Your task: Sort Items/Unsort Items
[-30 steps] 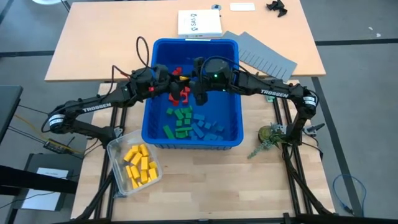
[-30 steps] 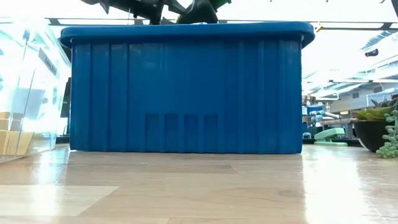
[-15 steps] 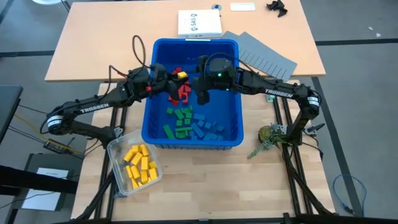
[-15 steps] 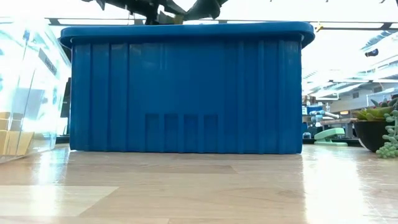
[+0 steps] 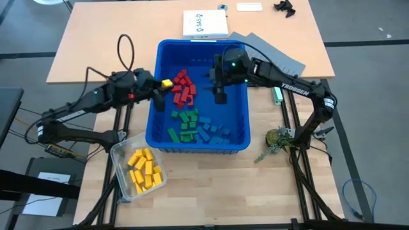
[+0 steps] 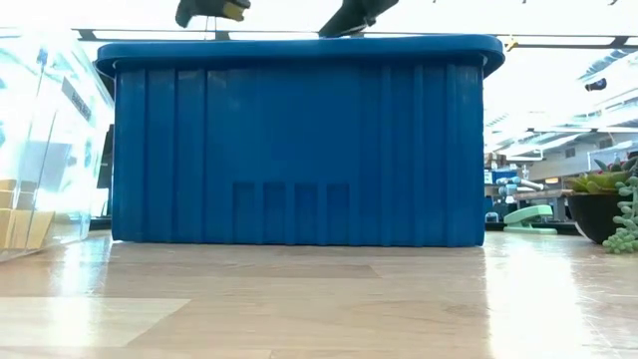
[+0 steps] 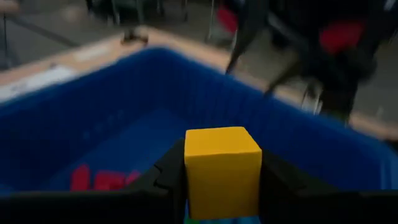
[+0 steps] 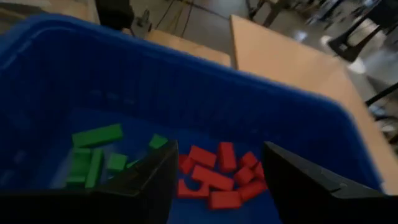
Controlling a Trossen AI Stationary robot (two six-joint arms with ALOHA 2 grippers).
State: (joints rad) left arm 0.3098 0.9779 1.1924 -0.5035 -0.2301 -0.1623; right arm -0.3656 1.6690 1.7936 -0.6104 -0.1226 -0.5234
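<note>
While the right gripper (image 8: 214, 186) gapes empty, the left gripper (image 7: 222, 177) clamps apparently one yellow block (image 7: 222, 168).

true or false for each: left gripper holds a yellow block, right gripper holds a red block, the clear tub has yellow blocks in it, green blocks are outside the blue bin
1. The left gripper holds a yellow block. True.
2. The right gripper holds a red block. False: its fingers are open with nothing between them, above the red blocks.
3. The clear tub holds yellow blocks. True.
4. The green blocks lie outside the blue bin. False: they lie inside it.
</note>
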